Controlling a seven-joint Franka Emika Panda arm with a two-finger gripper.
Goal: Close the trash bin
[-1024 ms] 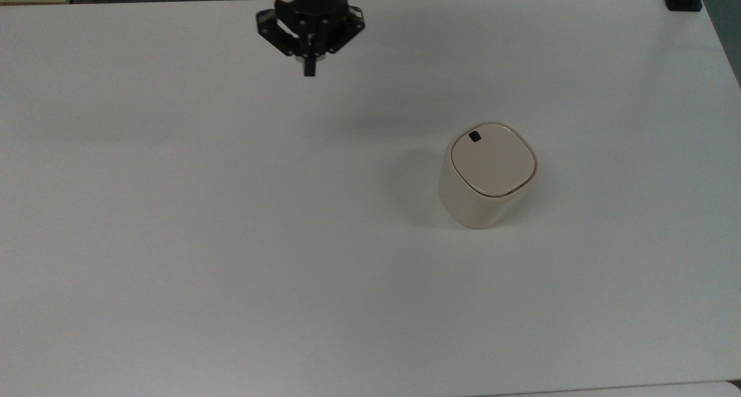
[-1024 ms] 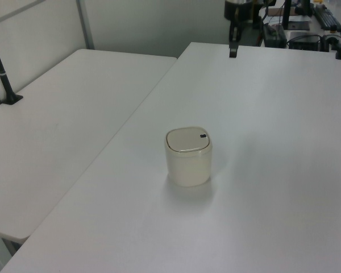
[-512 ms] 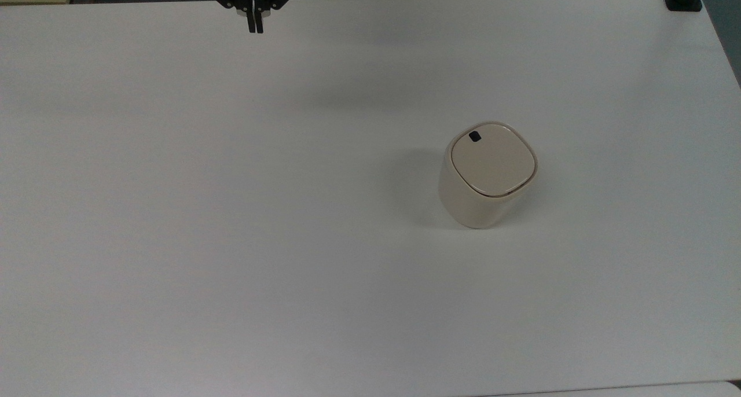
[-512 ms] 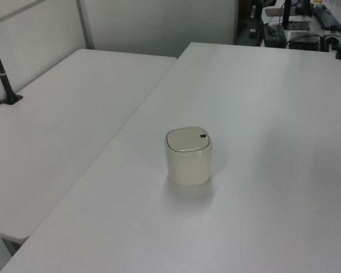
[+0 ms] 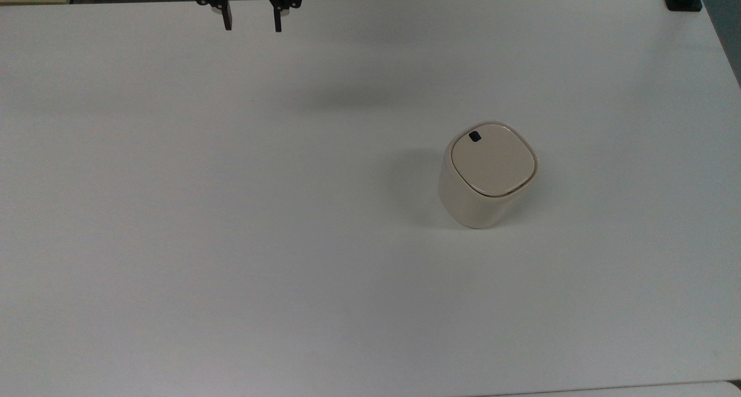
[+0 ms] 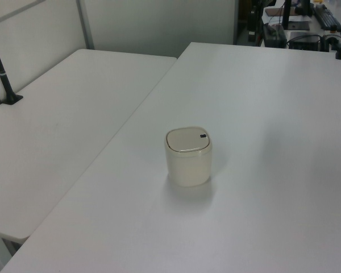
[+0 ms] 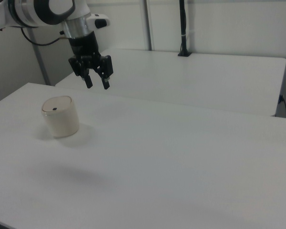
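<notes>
White and bare, the big flat table (image 5: 231,212) lies under me, and I hang high over its far edge with my black two-finger gripper (image 5: 252,25) spread apart and holding nothing. Well away from my jaws, down on the table top, stands the small cream plastic trash bin (image 5: 483,180) with its rounded-square body, and its flat lid (image 5: 492,160) with the little black mark (image 5: 474,136) lies down flat on the rim. I think the bin is shut and the job looks done, so I am up here out of the way.
</notes>
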